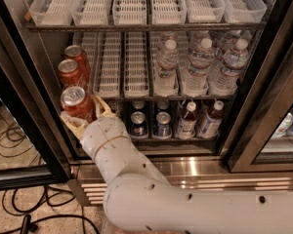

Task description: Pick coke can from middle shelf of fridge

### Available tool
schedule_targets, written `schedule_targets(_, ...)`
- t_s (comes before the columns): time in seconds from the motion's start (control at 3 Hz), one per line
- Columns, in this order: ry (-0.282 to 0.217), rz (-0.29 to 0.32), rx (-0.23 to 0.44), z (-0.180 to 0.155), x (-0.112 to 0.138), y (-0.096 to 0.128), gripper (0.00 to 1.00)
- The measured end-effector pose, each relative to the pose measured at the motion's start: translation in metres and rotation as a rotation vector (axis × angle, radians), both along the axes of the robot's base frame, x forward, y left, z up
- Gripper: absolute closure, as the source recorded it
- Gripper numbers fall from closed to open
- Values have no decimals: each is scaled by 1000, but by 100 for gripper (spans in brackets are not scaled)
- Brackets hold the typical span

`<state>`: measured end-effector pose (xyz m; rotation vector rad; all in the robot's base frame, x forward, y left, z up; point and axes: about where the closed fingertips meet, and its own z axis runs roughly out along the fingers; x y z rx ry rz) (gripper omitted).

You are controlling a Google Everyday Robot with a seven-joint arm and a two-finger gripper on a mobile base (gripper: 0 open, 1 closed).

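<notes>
Several dark cables [24,223] lie on the speckled floor at eight o'clock, outside a tall display fridge [36,116] with black door frames and steel inner walls. Just inside its left wall, at nine o'clock, three red aluminium cans with silver tops stand in one lane, running front to back. The frontmost coke can [77,104] sits at the front left end of the middle shelf [117,67], a dark rack carrying clear slotted plastic lane trays; whether the can rests on the shelf cannot be told. The cream two-finger gripper [85,113] pinches this can, one finger on each side of its lower body. From it a thick white robot arm [195,211] runs down to six o'clock and off to four o'clock. At twelve o'clock, an upper rack [132,4] holds more clear slotted trays. Clear plastic water bottles [200,65] with white caps fill the middle shelf towards two o'clock. Below them, near the centre, stand dark blue cans [162,125] and, right of these, white-capped bottles [185,121] of reddish drink.
</notes>
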<state>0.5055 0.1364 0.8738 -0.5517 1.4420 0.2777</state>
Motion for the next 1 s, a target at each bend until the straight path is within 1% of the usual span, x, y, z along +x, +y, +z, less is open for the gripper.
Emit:
schedule_targets(0.33,16,41,-29,-1,-14,-14,100)
schedule_targets(0.67,74,96,6,0,-13,-35,100)
schedule_targets(1.0,110,167,118,21,-12,-52,100)
